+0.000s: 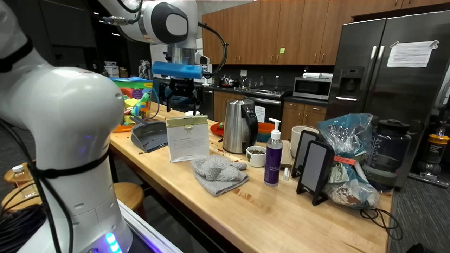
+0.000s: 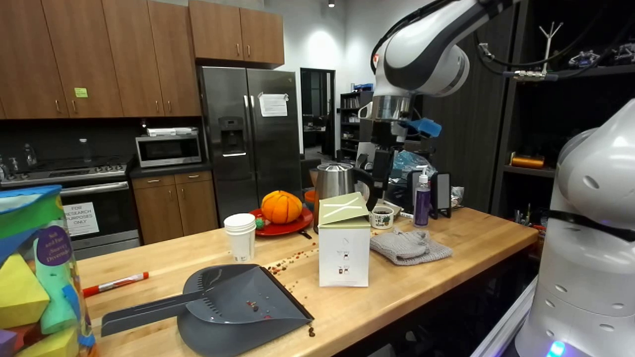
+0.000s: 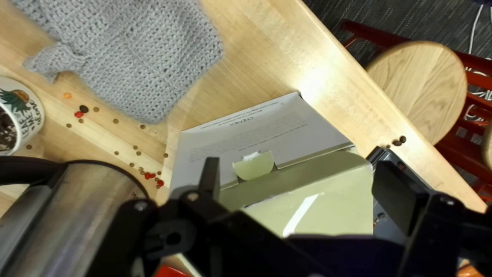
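- Jaws: spread apart and clasping nothing. The gripper (image 1: pixel 181 111) points down in both exterior views.
- Nearest item: the white cardboard box with a pale green folding top (image 2: pixel 344 245), upright on the pale wooden counter (image 2: pixel 476 238). In the wrist view its top shows between the jaws; contact cannot be confirmed.
- Status, done (judged from jaw position only): alignment above the box appears largely complete.
- Status, not done: no grip on the box is made, and the box rests on the counter. Whether its top is fully closed cannot be told.
- Near the box: the brushed-steel kettle with a black handle (image 1: pixel 233 128) and the crumpled grey knitted cloth (image 1: pixel 219 173). The white ceramic pot with dark granular contents (image 1: pixel 256 160) sits beside the kettle.
- Other side of the box: the dark grey plastic dustpan (image 2: pixel 233 315), holding a few small bits. Loose red and brown pieces (image 3: pixel 148 176) lie scattered on the counter.
- Outermost: the stacked white paper cups (image 2: pixel 241 243) and the round red plate (image 2: pixel 298 225) bearing an orange pumpkin (image 2: pixel 281 207).
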Robot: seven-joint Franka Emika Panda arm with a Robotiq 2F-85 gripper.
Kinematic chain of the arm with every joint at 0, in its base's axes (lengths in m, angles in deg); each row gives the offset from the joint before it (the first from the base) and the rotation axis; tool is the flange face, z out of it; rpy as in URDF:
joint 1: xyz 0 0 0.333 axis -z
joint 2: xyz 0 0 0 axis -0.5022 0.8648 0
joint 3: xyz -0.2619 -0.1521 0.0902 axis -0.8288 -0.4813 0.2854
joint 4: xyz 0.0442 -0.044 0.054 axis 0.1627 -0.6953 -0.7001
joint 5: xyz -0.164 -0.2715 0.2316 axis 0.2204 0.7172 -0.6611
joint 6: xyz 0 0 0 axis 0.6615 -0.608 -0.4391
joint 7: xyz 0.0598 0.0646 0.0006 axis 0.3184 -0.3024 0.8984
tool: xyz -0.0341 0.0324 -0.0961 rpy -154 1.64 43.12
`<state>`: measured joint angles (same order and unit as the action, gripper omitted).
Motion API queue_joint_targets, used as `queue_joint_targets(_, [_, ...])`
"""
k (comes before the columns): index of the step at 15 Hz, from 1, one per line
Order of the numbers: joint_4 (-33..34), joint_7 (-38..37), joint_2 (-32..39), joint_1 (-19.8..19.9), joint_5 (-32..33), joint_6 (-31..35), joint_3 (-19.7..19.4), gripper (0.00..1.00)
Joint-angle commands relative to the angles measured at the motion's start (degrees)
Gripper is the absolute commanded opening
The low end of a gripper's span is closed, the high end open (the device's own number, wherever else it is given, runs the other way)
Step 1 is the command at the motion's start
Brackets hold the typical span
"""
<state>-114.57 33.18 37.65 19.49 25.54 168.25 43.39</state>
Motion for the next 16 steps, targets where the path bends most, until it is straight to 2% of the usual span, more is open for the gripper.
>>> queue_joint_targets(1, [0.08, -0.32, -0.05, -0.50, 0.37, -0.13, -0.48, 1.00])
queue_joint_targets(8, [-0.38, -5.17, -1.28, 0.67, 0.43, 8.05, 0.03, 1.00])
queue_joint_targets(16, [-0.01, -5.75, -0.25, 0.44, 3.27, 10.07, 1.55, 1.00])
